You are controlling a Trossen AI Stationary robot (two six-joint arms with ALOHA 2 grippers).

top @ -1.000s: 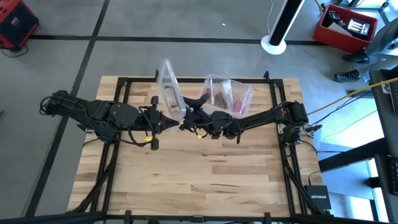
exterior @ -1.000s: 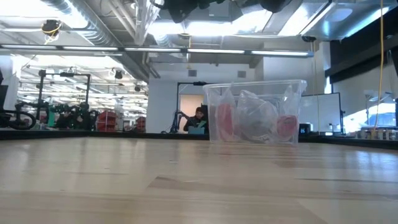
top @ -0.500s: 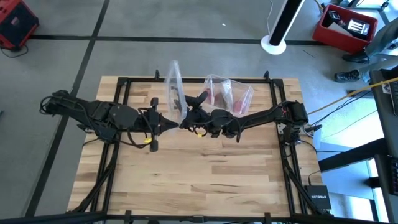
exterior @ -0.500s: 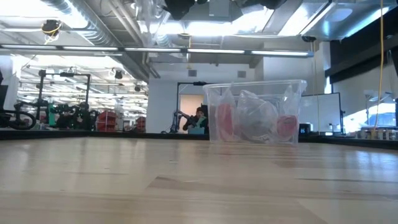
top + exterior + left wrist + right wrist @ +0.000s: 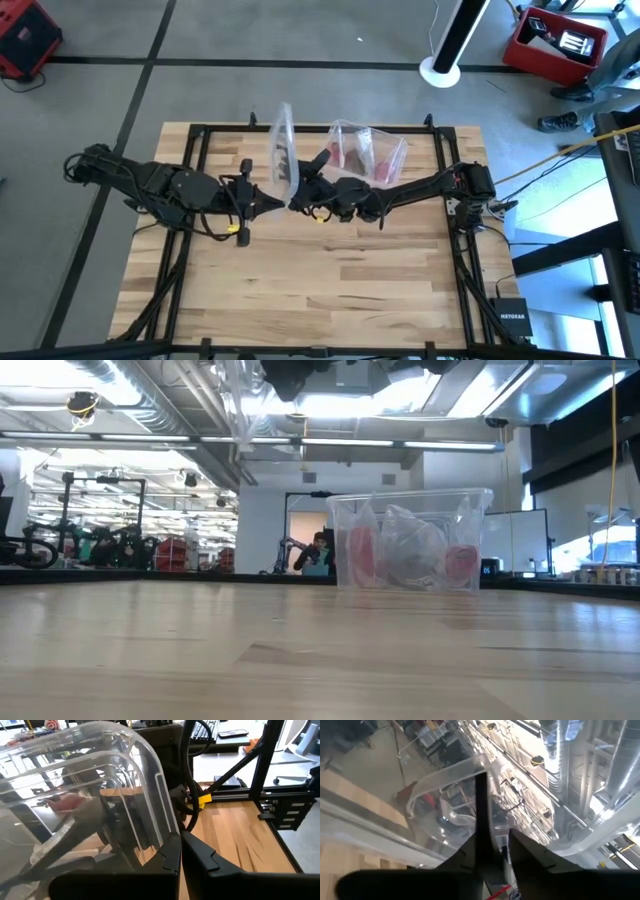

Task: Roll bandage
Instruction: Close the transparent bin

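A: Where is the clear lid (image 5: 283, 150) compared with a second ago?

B: Both arms hold it in the air just beside the clear plastic box (image 5: 366, 152), on the side toward the left arm. It has turned: a second ago it leaned away from the box, now it stands nearly on edge and closer to it.

A: And the grippers?

B: The left gripper (image 5: 277, 204) is closed down on the lid's rim, its fingers (image 5: 172, 851) nearly together with the plastic between. The right gripper (image 5: 297, 186) pinches the lid's edge too; its fingers (image 5: 481, 827) squeeze a thin wall of plastic.

A: The bandage (image 5: 358, 555)?

B: Pink-red, inside the box among a crumpled clear wrapper (image 5: 412, 555), unmoved. The box sits on the table (image 5: 330, 270) at its far edge.
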